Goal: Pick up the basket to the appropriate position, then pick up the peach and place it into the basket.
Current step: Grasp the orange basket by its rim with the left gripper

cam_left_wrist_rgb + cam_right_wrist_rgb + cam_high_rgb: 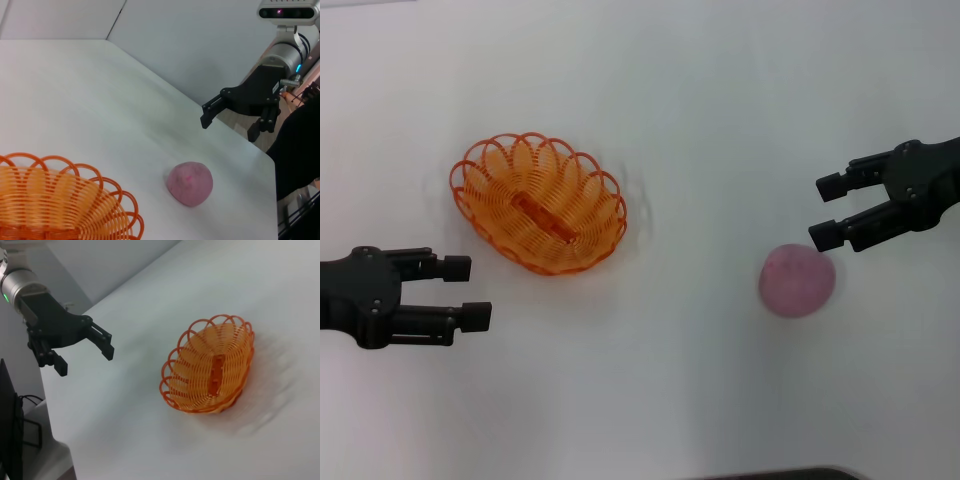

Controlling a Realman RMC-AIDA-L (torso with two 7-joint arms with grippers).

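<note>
The basket [539,203] sits on the table [700,110], at one o'clock from the spread left tool [461,292]. The peach [797,280] lies just at seven o'clock of the spread right tool [827,210], not touching.

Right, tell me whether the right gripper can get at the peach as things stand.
Probably yes. The right gripper is open, just beside and beyond the peach, with only bare table between them. The basket sits far off near the left gripper.

The basket [60,200] is cut off at the left wrist view's edge; its far rim hides the table behind.
</note>
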